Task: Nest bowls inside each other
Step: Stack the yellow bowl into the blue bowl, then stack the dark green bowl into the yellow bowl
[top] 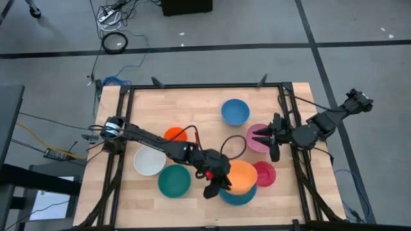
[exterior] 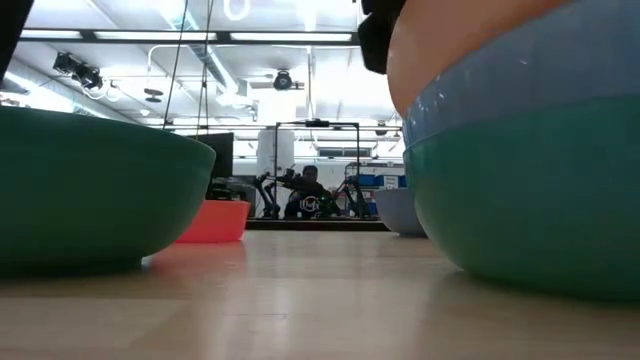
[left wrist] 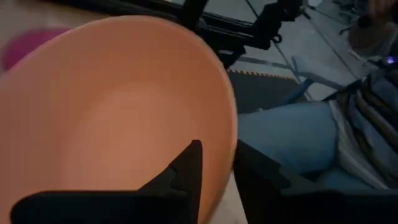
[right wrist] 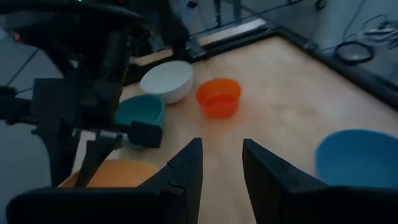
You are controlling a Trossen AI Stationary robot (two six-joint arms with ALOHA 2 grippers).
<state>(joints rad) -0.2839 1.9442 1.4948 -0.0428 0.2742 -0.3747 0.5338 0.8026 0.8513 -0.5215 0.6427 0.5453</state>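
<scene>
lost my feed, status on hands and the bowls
Left hand straddling orange bowl rim, bowl tilted over blue bowl. Right hand open over pink bowl. Nothing in the way.

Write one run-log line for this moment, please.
left gripper: open astride rim of yellow-orange plastic bowl | bowl: tilted over blue bowl | right gripper: open above pink bowl

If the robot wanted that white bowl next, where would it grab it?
Probably by the rim. The white bowl sits upright with its mouth open to the top and too wide to span, so a gripper would come straight down, one finger inside and one outside the thin wall. The side away from the teal bowl looks freest.
</scene>
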